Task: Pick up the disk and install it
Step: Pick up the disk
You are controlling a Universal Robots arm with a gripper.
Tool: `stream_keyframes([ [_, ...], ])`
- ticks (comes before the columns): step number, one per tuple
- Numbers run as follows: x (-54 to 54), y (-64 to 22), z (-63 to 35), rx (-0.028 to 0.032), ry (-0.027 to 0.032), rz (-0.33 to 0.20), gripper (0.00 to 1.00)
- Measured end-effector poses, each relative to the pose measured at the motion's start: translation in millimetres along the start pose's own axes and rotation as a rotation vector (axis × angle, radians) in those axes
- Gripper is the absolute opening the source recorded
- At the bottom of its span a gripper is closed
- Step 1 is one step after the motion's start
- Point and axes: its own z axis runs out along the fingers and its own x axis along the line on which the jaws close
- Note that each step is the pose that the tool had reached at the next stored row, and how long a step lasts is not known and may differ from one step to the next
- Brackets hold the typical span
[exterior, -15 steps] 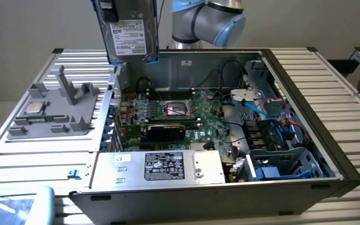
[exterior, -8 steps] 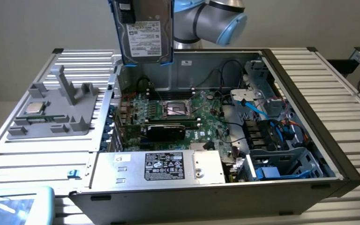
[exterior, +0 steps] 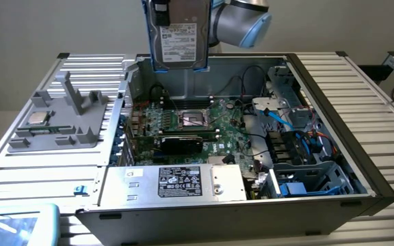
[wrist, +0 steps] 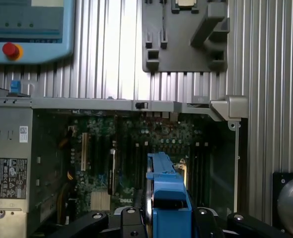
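Jaws closed on the disk [exterior: 178, 43], gripping its upper end. It hangs upright, label side toward the exterior camera, above the 12 o'clock edge of the open computer case [exterior: 204, 223]. In the wrist view I see its blue bracket [wrist: 167, 191] pinched between the jaws, with the circuit board below.

Handling, my guess:
- dense for its size
- stiff metal body with smooth faces
- hates knocks
- bracket is plastic and probably flexes a little

Best hold is across the flat faces near one end, as now, not by the bracket rails alone.

Counts:
- one disk
- one case
- one silver box [exterior: 183, 182] with a black label, at 6 o'clock inside the case
- one grey holder [exterior: 60, 128] at 9 o'clock on the ribbed worktop [exterior: 39, 169]
- one chip [exterior: 38, 118] sitting on the holder
- one control tablet [exterior: 12, 223] at 7 o'clock
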Motion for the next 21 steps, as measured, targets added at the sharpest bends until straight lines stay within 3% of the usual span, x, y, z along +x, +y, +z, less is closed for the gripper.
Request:
stream_keyframes([
  [8, 0.4, -36.4, -1.0, -0.0002, 0.0007, -0.002, 0.37],
  [14, 0.8, -57.9, -1.6, 0.0001, 0.0195, -0.002, 0.37],
  [17, 3.7, -64.6, -1.9, 0.0006, 0.0227, -0.002, 0.37],
  [21, 11.9, -67.0, -6.1, 0.0005, 0.0269, -0.002, 0.37],
])
